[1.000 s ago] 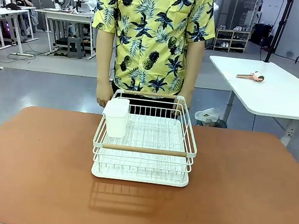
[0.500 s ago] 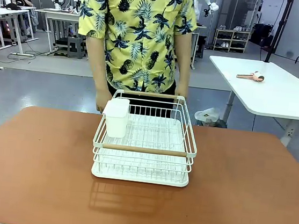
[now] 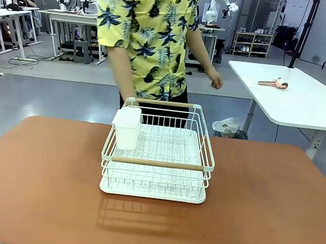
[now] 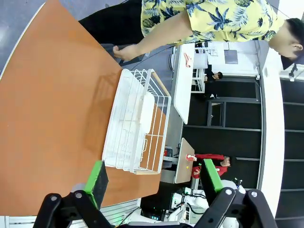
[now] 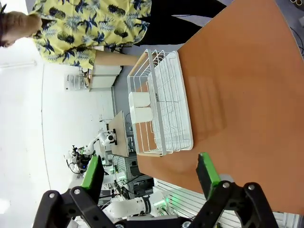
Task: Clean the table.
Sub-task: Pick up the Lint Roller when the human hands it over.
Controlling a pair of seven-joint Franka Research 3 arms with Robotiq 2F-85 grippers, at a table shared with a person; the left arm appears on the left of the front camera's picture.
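Fingers (image 4: 97, 183) apart toward matte terracotta table (image 4: 52, 109)

Spread claw (image 5: 148, 172), white rack (image 5: 165, 105) on table (image 5: 247, 85)

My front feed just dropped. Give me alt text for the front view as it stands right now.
A white wire dish rack sits at the middle of the reddish-brown table, a white utensil holder hung on its left side. A person in a yellow patterned shirt stands at the far edge, one hand lifted clear of the rack.
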